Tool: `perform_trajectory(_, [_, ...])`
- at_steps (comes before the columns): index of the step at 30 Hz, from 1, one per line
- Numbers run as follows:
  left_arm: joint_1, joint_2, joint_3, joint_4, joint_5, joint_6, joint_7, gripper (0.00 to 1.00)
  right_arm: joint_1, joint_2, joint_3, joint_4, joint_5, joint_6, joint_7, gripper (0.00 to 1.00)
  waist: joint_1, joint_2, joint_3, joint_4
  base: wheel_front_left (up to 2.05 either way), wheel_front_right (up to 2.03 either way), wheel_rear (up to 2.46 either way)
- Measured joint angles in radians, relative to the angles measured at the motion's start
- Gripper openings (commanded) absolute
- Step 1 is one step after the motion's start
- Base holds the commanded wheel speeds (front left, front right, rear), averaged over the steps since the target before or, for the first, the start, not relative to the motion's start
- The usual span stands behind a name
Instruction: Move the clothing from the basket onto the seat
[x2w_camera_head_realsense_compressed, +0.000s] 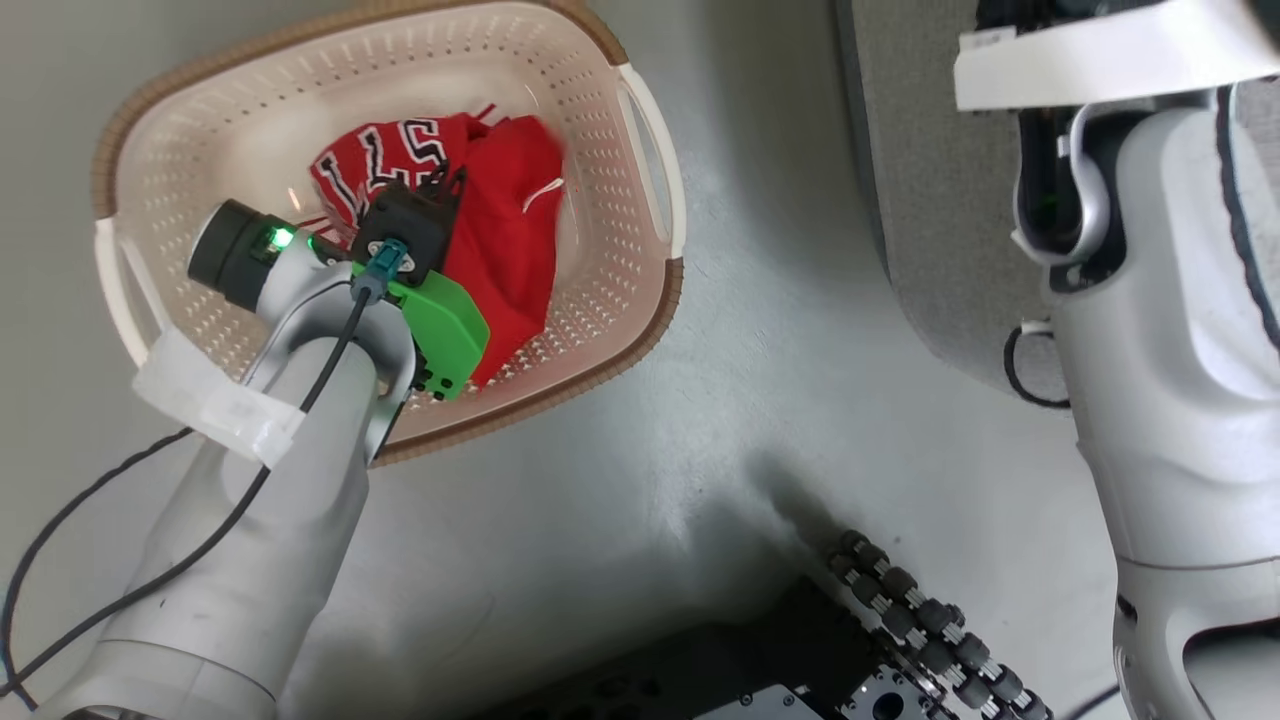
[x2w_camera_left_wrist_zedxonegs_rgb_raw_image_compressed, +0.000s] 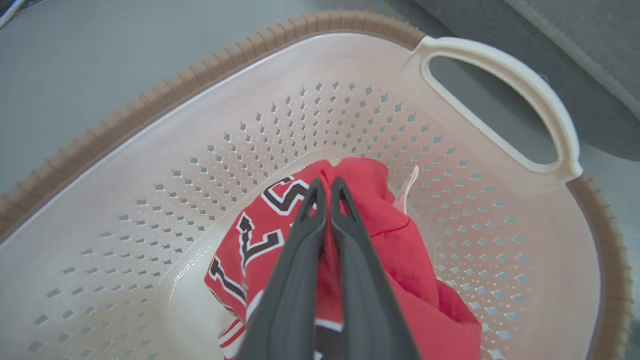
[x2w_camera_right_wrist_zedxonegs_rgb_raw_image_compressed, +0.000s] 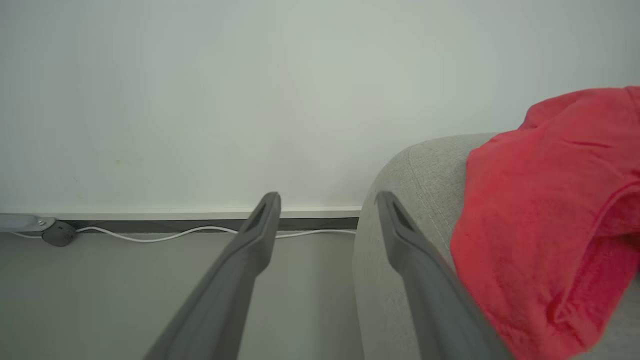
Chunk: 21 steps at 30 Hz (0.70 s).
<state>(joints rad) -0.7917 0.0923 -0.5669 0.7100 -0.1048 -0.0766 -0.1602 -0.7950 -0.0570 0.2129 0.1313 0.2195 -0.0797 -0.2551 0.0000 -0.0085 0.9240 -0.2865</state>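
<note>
Reaching down into the basket (x2w_camera_head_realsense_compressed: 400, 80) in the upper left of the head view, the left gripper (x2w_camera_left_wrist_zedxonegs_rgb_raw_image_compressed: 325, 187) is pressing its two dark fingers together on a raised fold of the clothing (x2w_camera_head_realsense_compressed: 505, 230). In the left wrist view, red cloth is showing in the narrow slit between the fingers, and the fabric is peaking right at their tips. The clothing is lying crumpled on the basket's floor, black white-edged lettering facing up on its left part and plain red on its right. The basket is standing on the grey floor (x2w_camera_head_realsense_compressed: 700, 450), with the seat (x2w_camera_head_realsense_compressed: 930, 200) near it at the upper right. In the right wrist view, the right gripper (x2w_camera_right_wrist_zedxonegs_rgb_raw_image_compressed: 325, 200) is holding its fingers wide apart with nothing between them, beside the seat's rounded edge. A red garment (x2w_camera_right_wrist_zedxonegs_rgb_raw_image_compressed: 550, 200) is draping over that edge at the right of the frame.
</note>
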Motion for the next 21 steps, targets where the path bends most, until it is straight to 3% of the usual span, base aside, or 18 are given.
perform_trajectory(21, [0.041, -0.048, 0.015, -0.038, -0.118, -0.012, -0.080, 0.00, 0.171, -0.042, -0.045, 0.117, -0.045, 0.027, 0.000, 1.00, 0.0000, 0.0000, -0.278, 0.137, 0.00, 0.00, 0.00])
